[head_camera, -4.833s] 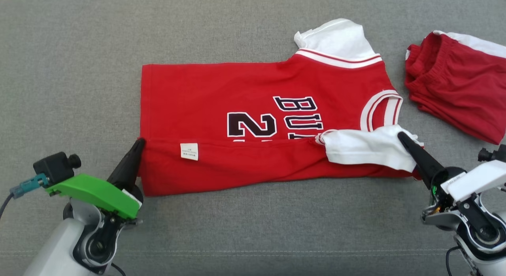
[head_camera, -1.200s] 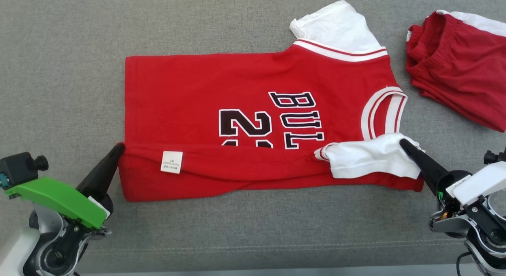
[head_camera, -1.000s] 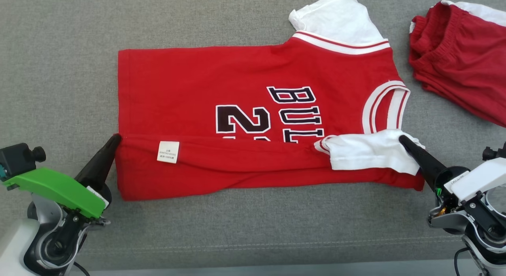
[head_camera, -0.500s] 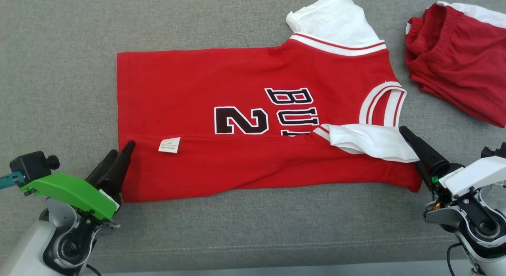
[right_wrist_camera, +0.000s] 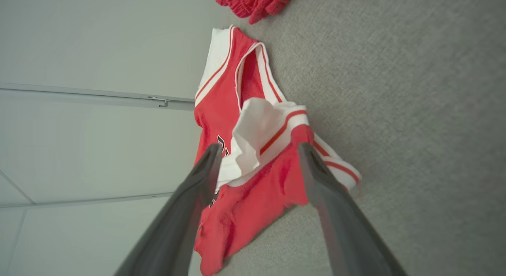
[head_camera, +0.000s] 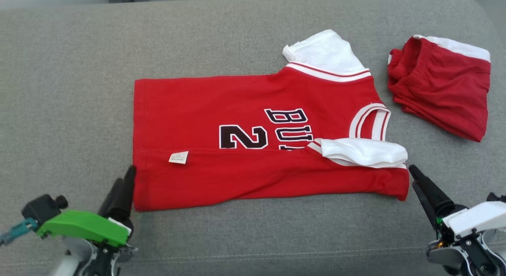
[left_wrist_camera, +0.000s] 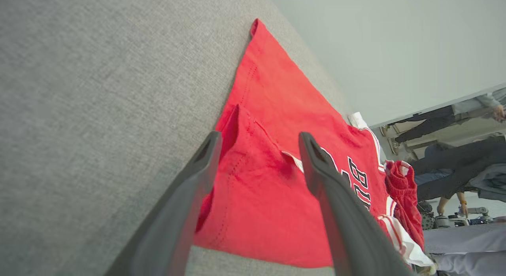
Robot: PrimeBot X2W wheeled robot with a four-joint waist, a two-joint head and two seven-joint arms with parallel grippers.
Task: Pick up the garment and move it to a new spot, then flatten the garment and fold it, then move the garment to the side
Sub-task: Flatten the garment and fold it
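Note:
The garment (head_camera: 245, 106) is a red jersey with white sleeves and dark lettering, lying flat on the grey cushion, its near long edge folded up over the front. My left gripper (head_camera: 125, 180) stands open just off the jersey's near left corner (left_wrist_camera: 237, 149), touching nothing. My right gripper (head_camera: 414, 178) is open beside the near right corner, below the folded white sleeve (head_camera: 361, 151). In the right wrist view that corner of the jersey (right_wrist_camera: 261, 165) lies past the spread fingertips (right_wrist_camera: 211, 153).
A pair of red shorts (head_camera: 442, 98) with a white band lies at the far right of the cushion. The cushion's seam (head_camera: 253, 256) runs along the near edge. The left wrist view takes in people and furniture (left_wrist_camera: 454, 149) beyond the couch.
Both grippers let go of the jersey's folded edge, opened, and drew back toward me. The fold now lies flat. The head camera also shifted, showing more of the cushion's far side.

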